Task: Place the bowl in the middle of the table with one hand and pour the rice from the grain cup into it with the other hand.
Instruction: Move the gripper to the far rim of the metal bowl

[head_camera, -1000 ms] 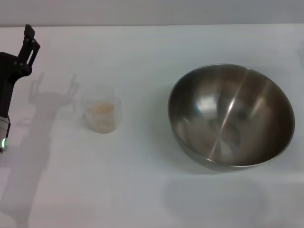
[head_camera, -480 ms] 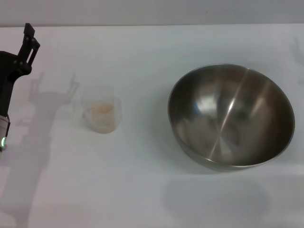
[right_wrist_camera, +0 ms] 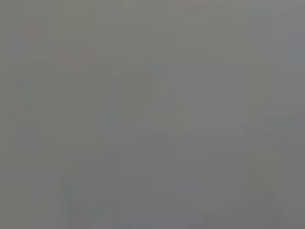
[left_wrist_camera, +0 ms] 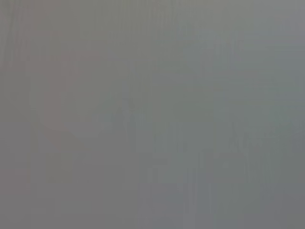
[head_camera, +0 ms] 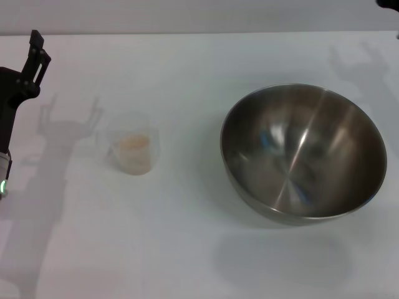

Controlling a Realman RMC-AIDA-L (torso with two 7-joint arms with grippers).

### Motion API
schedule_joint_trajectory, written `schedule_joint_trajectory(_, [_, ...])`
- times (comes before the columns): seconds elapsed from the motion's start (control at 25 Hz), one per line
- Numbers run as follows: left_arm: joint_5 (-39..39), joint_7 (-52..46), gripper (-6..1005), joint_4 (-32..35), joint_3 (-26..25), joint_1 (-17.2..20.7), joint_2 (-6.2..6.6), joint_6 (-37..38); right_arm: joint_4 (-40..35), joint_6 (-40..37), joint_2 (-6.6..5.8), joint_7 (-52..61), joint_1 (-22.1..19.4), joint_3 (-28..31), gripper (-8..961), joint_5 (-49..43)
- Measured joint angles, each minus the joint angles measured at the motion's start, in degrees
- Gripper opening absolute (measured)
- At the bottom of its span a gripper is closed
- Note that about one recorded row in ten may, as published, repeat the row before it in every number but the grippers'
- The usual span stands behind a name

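The steel bowl [head_camera: 303,152] stands empty on the right half of the white table [head_camera: 187,68]. Left of centre stands the clear grain cup [head_camera: 132,149], upright, with pale rice [head_camera: 133,144] in its bottom. My left gripper [head_camera: 37,53] hangs at the table's far left edge, well apart from the cup; its shadow on the table shows two spread fingers with nothing between them. Only a dark tip of my right gripper [head_camera: 388,3] shows in the top right corner, beyond the bowl. Both wrist views are plain grey and show nothing.
A shadow of the right arm lies on the table behind the bowl at the upper right. Bare tabletop lies between the cup and the bowl and along the front.
A dark tip of the right gripper has entered the top right corner, and its shadow has spread over the table behind the bowl. Bowl, cup and left arm have not moved.
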Motion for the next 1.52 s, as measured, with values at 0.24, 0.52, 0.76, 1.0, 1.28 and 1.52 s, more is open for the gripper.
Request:
schedule_joint_trajectory(0.24, [0.0, 0.0, 871, 0.2, -0.1, 0.3, -0.01, 0.6, -17.4, 22.9, 0.19, 10.1, -3.9, -3.2, 782, -12.9])
schedule_joint_trajectory(0.52, [0.0, 0.0, 870, 0.5, -0.1, 0.4, 0.04, 1.2, -20.7, 37.2, -0.25, 10.3, 0.3, -3.7, 782, -9.1])
schedule_joint_trajectory(0.76, [0.0, 0.0, 870, 0.5, -0.1, 0.4, 0.15, 1.8, -25.7, 50.8, -0.62, 3.6, 4.5, -2.9, 781, -0.4])
schedule_joint_trajectory(1.0, [-0.2, 0.0, 870, 0.6, -0.1, 0.4, 0.17, 3.5, -30.7, 67.4, -0.63, -20.6, 9.6, 5.7, 781, 26.1])
schedule_joint_trajectory(1.28, [-0.4, 0.0, 870, 0.6, -0.5, 0.3, 0.24, 4.2, -33.7, 95.6, -0.58, -35.4, 17.3, 19.0, 781, 37.1])
schedule_joint_trajectory(1.52, [-0.4, 0.0, 870, 0.7, -0.9, 0.3, 0.26, 4.3, -33.1, 116.4, -2.42, -42.6, 23.6, 23.5, 781, 35.3])
